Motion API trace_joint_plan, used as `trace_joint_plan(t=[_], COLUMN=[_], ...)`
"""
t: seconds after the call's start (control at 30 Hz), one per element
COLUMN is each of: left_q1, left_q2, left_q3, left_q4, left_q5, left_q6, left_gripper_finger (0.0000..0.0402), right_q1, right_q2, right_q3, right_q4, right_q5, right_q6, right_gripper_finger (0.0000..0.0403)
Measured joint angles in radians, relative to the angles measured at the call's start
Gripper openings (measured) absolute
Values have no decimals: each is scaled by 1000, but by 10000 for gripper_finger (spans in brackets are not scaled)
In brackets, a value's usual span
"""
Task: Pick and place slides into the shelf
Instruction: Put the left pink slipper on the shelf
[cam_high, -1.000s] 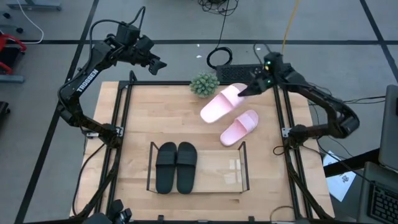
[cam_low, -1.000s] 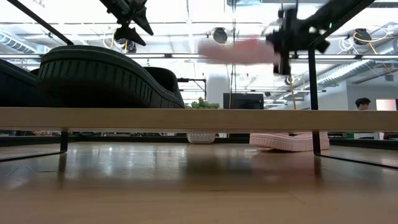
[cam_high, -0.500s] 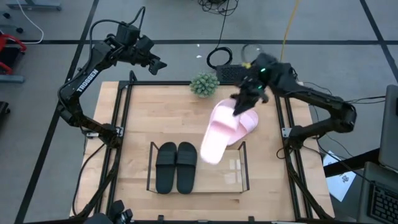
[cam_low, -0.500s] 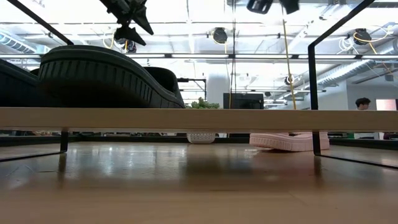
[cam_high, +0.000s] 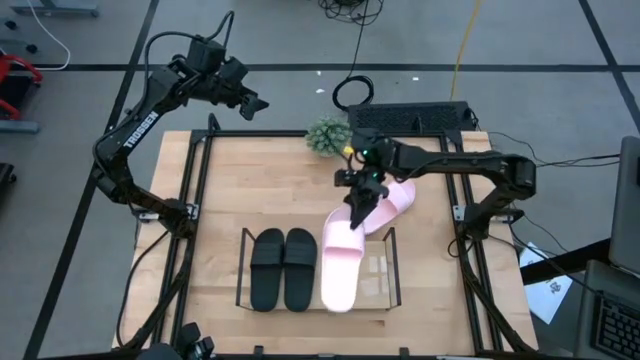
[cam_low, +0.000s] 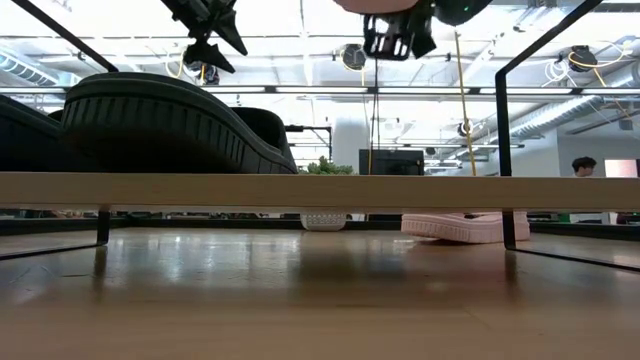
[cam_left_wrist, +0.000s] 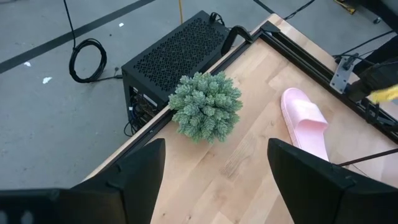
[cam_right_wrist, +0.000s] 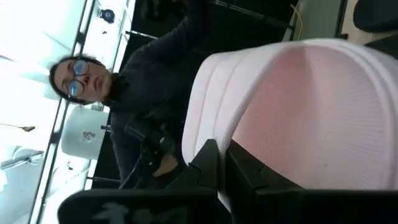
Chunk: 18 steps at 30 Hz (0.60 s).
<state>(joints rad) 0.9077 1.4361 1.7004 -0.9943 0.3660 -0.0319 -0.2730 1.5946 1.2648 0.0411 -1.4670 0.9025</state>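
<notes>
1. The tabletop (cam_high: 220, 210) of pale wood is seen from above; the shelf (cam_high: 390, 262) sits at its near edge and is taken as the reference for all positions below.
2. The shelf is noted as a wooden board with black wire ends. Its left half is filled; its right half is not yet filled.
3. The left arm is parked high beyond the far left corner of the tabletop, well apart from the shelf. The left hand (cam_high: 252, 102) is released, fingers spread, nothing held.
4. The black slides (cam_high: 283, 268) are recorded side by side in the left half of the shelf. This pair is judged done.
5. The carried pink slide (cam_high: 341, 262) is held in the air above the shelf's right half, just beside the black pair, heel toward the near edge. It is judged not yet set down, since the low view shows no pink sole on the shelf board.
6. The right hand (cam_high: 361, 196) is clenched on the carried pink slide at its toe end, over the shelf's far edge.
7. The second pink slide (cam_high: 397, 195) lies on the tabletop just beyond the shelf's far right corner, partly under the right arm. It is left to be picked.
8. A small green plant (cam_high: 328, 136) stands well beyond the shelf, at the far edge.
9. Progress is judged as two of four placed, the third in transit.
</notes>
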Motion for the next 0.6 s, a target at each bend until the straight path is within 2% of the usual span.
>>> trace_joint_plan(t=[0.23,0.6], left_q1=[0,0], left_q2=[0,0], left_q3=[0,0], left_q4=[0,0], left_q5=[0,0], left_q6=[0,-5], left_gripper_finger=[285,285], right_q1=[42,53], right_q2=[91,184], right_q3=[0,0], right_q4=[116,117], right_q5=[0,-29], right_q6=[-1,-61], right_gripper_finger=[0,0])
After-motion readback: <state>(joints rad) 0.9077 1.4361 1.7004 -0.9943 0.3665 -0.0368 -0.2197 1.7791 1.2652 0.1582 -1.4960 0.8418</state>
